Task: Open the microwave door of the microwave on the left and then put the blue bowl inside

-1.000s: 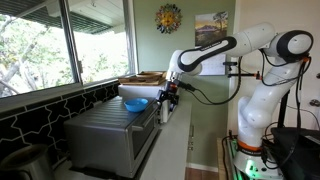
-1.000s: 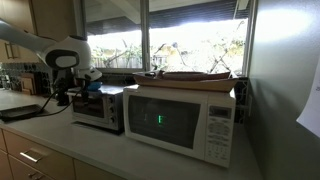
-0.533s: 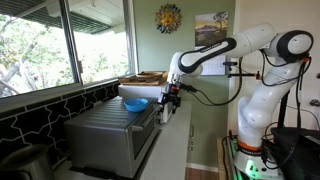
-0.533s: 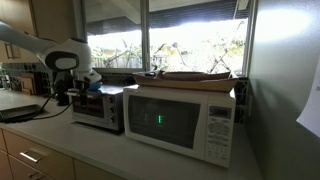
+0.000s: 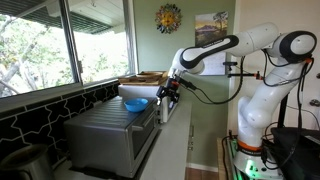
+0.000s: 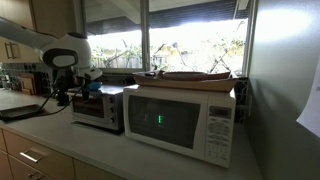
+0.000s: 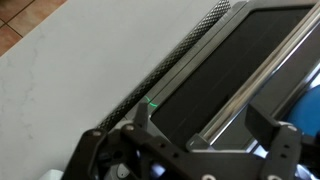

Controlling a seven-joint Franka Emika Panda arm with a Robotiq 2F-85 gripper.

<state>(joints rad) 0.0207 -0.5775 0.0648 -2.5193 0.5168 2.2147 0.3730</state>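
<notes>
The grey microwave (image 5: 112,135) stands on the counter and also shows in an exterior view (image 6: 98,109). The blue bowl (image 5: 135,103) sits on its ribbed top, and a blue patch of it shows at the right edge of the wrist view (image 7: 311,106). My gripper (image 5: 169,91) hangs at the top front edge of the microwave door (image 5: 150,135), which is shut. In the wrist view my gripper (image 7: 205,117) is open, one finger on each side of the door's metal handle bar (image 7: 235,95) over the dark door panel.
A white microwave (image 6: 180,118) with a dark window stands beside the grey microwave and carries a flat wooden tray (image 6: 190,76). The light countertop (image 7: 70,70) runs in front of the appliances. A window and a tiled wall lie behind them.
My gripper has shifted slightly upward and tilted at the top front edge of the grey microwave. The door and the bowl have not moved.
</notes>
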